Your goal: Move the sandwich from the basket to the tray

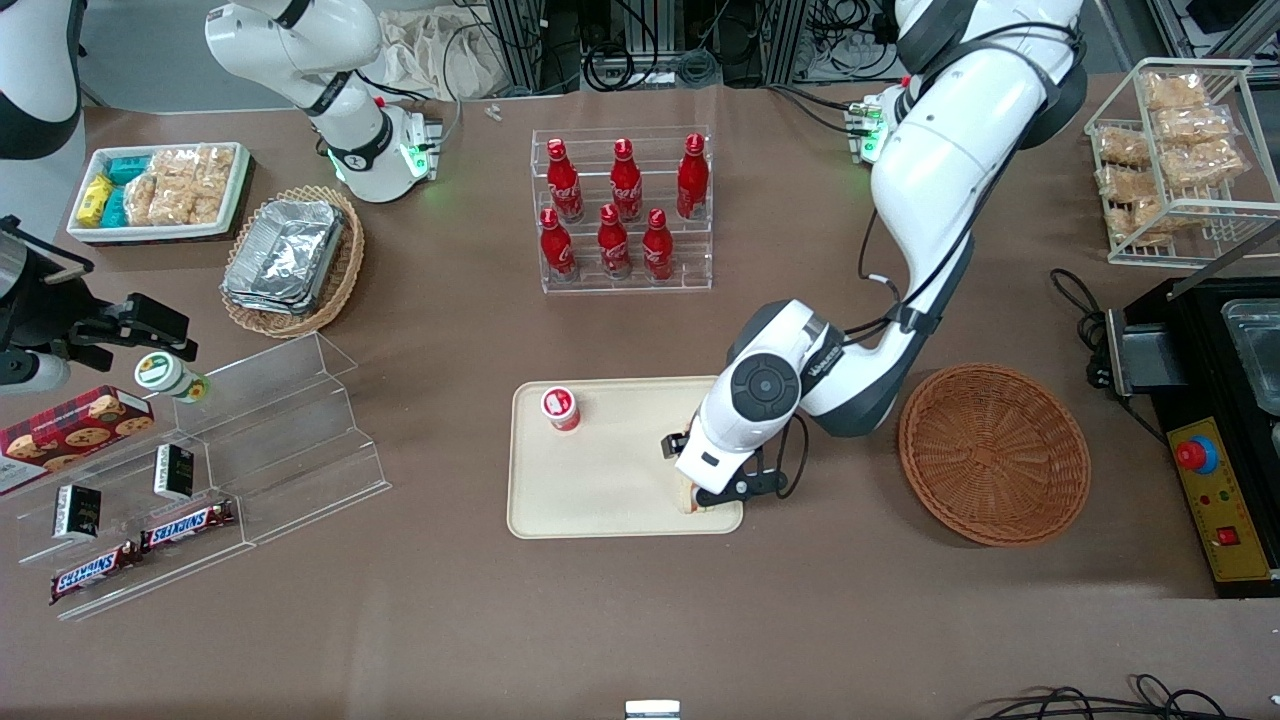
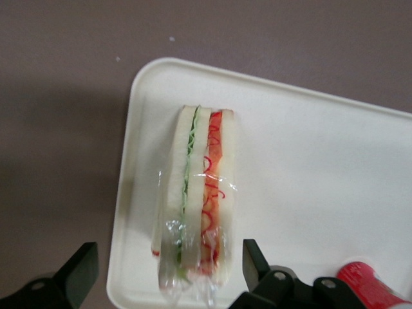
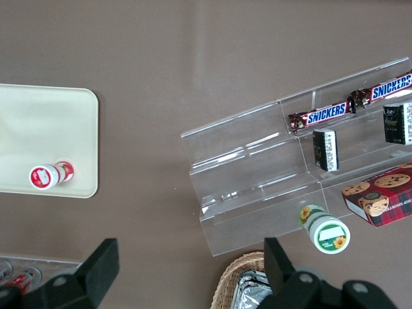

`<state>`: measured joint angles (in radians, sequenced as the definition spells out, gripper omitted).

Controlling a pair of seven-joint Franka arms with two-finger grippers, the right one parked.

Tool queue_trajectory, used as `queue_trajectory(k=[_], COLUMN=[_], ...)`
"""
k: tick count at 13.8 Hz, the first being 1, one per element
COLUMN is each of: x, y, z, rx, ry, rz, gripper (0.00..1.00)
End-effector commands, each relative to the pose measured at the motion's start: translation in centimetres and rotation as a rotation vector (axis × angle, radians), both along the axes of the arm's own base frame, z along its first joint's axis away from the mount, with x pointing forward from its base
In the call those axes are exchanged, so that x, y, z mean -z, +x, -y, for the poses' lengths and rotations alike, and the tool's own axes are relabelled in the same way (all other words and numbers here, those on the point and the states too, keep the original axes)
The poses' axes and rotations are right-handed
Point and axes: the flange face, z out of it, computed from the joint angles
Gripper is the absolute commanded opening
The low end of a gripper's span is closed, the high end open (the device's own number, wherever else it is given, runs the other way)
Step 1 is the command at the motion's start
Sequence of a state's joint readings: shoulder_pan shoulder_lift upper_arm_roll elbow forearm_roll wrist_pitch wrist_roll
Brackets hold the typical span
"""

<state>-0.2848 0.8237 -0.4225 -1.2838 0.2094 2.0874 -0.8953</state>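
The plastic-wrapped sandwich (image 2: 196,193) lies on the cream tray (image 2: 309,174), near the corner nearest the front camera and the basket. In the front view only a sliver of the sandwich (image 1: 687,498) shows under my wrist, on the tray (image 1: 600,490). My left gripper (image 2: 168,252) is right over the sandwich and open, with one finger (image 2: 80,267) on each side and a gap between each finger and the wrap. In the front view the gripper (image 1: 690,472) sits low over that tray corner. The round reddish-brown basket (image 1: 993,452) stands beside the tray toward the working arm's end and holds nothing.
A small red-and-white cup (image 1: 561,407) stands on the tray's corner away from the sandwich. A clear rack of red bottles (image 1: 622,210) is farther from the front camera. A clear stepped shelf with snacks (image 1: 200,470) lies toward the parked arm's end. A black appliance (image 1: 1215,430) stands beside the basket.
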Motion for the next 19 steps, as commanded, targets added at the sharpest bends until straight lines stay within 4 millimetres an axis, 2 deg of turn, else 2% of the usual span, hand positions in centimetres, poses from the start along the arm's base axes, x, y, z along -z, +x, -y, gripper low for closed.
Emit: queue_trajectory(k=[1, 3, 4, 6, 7, 8, 10, 14, 17, 19], x=[-7.5, -12.2, -14.3, -18.1, -19.3, -20.1, -21.9, -25.2, -26.0, -26.3], y=[-0.3, -0.6, -0.5, -1.1, -1.0, -0.9, -1.6, -1.3, -1.1, -0.8], z=[-2.2, -5.2, -7.3, -11.4, -13.5, -15.6, -18.2, -27.9, -34.7, -38.5], rx=[-0.018, -0.047, -0.063, 0.007, -0.002, -0.003, 0.072, 0.124, 0.162, 0.188], ry=[0.057, 0.094, 0.105, 0.107, 0.088, 0.081, 0.092, 0.098, 0.093, 0.095], rz=[0.032, 0.017, 0.024, 0.03, 0.023, 0.013, 0.022, 0.009, -0.017, -0.01], gripper=[0.99, 0.99, 0.99, 0.99, 0.99, 0.99, 0.99, 0.99, 0.99, 0.99])
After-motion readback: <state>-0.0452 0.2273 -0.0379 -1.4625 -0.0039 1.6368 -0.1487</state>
